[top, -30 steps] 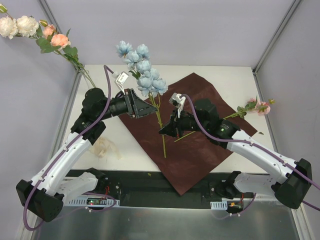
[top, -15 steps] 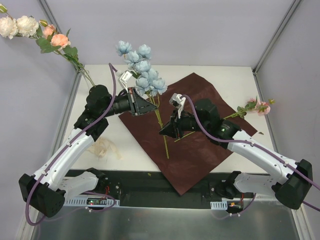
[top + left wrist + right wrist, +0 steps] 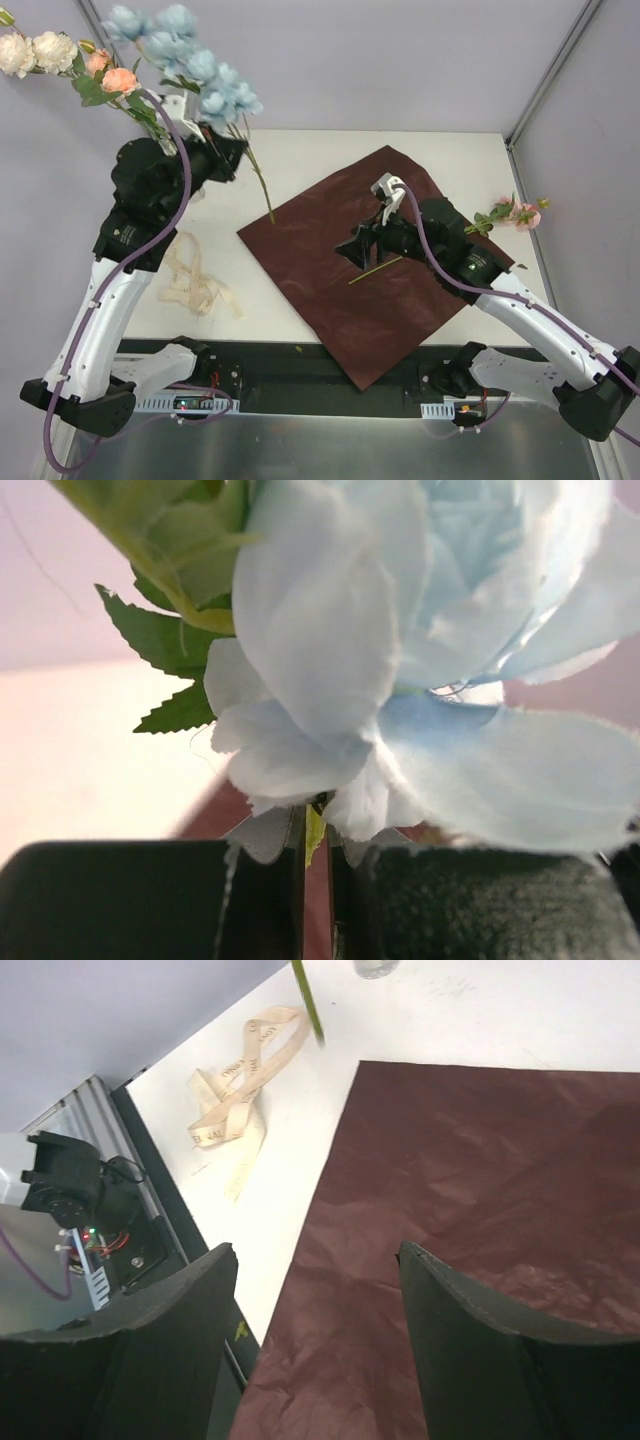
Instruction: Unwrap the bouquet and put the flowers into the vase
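Table: white top [image 3: 300, 165] between pale grey walls; we see the dark red wrapping paper [image 3: 350, 300] spread flat and creased on it, so the bouquet is already undone.
Change: a second ago the blue flowers [image 3: 190, 60] stood over the paper between both arms. Now the left arm has swung them up toward the back left corner, the stem tip hanging free above the table.
Left gripper [image 3: 315, 890]: clenched on the thin green stem just under the blooms.
Right gripper [image 3: 315, 1350]: released, jaws wide above the paper, holding nothing.
Meaning: we judge the handover done; next comes threading the stem into the vase [image 3: 375, 966], whose glass shows only at the top edge of the right wrist view.
Other flowers: pink and cream blooms [image 3: 60, 55] lean out at that corner; one pink sprig [image 3: 515, 213] lies at the table's right side.
Textures: soft, thin petals and serrated leaves; the cream ribbon [image 3: 195, 285] lies in limp loops.
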You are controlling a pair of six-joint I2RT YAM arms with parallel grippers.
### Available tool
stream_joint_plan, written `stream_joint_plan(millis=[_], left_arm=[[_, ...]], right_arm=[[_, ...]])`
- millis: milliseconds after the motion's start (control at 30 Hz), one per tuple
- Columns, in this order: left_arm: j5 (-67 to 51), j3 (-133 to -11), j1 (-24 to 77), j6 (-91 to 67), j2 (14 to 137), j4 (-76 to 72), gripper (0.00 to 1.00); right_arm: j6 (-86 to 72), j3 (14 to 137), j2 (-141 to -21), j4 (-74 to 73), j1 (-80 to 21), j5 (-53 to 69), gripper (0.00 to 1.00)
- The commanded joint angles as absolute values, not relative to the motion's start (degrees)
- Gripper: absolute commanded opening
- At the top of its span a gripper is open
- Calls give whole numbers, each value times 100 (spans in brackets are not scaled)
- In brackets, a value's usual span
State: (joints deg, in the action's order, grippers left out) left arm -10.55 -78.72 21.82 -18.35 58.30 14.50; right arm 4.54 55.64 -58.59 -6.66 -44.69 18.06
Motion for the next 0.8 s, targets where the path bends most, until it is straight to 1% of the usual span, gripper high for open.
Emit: stream_joint_plan(millis=[0, 67, 167, 300, 433, 633, 767], left_arm=[[1216, -8604, 1855, -572, 6117, 1381, 0], [1388, -8754, 1548, -186, 6301, 872, 0], [1503, -8963, 987, -53, 6669, 414, 0], [1696, -9421, 362, -201, 7197, 317, 0], [1548, -9816, -87, -439, 7584, 150, 0], [1442, -10282, -448, -580, 8103, 97, 0], [1406, -10371, -580, -650, 8323, 26, 0]], right_arm=[[422, 5344, -5678, -589, -4316, 1652, 68], [387, 5300, -5617, -598, -4289, 1644, 68], [369, 5221, -5538, -589, -4254, 1644, 68], [369, 5168, -5458, -633, -4219, 1626, 68], [369, 5115, -5397, -650, -4184, 1626, 68], [317, 5089, -5396, -677, -4148, 1617, 68], [299, 5080, -5396, -677, -4131, 1608, 68]])
